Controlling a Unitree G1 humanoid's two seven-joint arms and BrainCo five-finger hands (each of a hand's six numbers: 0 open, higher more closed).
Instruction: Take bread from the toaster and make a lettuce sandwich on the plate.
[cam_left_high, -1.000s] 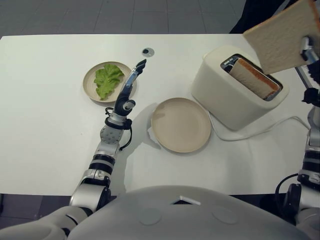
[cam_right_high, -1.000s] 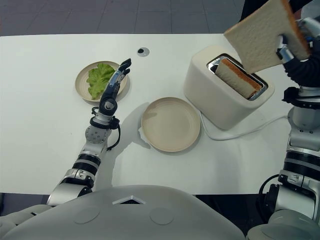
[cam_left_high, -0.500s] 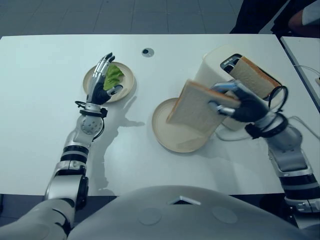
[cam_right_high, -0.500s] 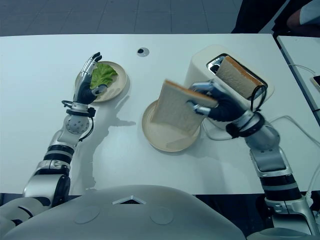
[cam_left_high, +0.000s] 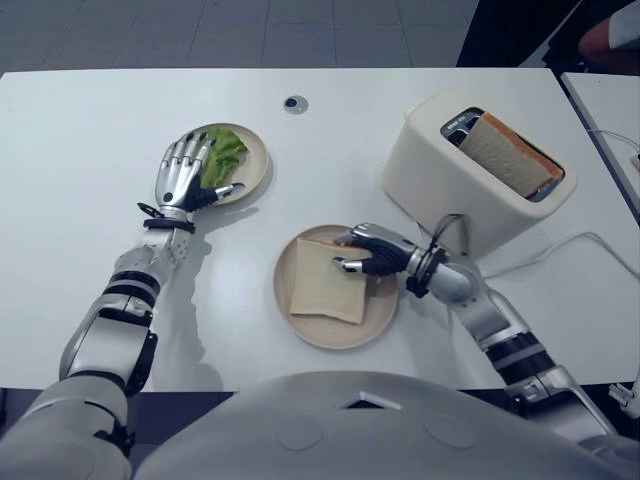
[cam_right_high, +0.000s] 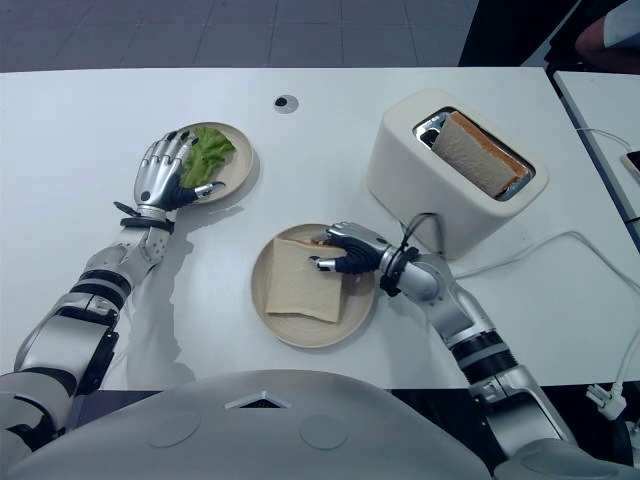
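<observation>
Right hand (cam_left_high: 368, 252), lower centre, has fingers curled on the upper-right corner of the bread slice (cam_left_high: 325, 292) lying flat on the plate (cam_left_high: 340, 336); left hand (cam_left_high: 180, 172), fingers straight and holding nothing, rests over the lettuce (cam_left_high: 229, 150) upper left, which looks light, limp, tearable: pinch gently mid-leaf.

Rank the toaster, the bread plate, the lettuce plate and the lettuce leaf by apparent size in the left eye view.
1. toaster
2. bread plate
3. lettuce plate, partly covered by the left hand
4. lettuce leaf, also partly hidden, so its full size is unsure
</observation>
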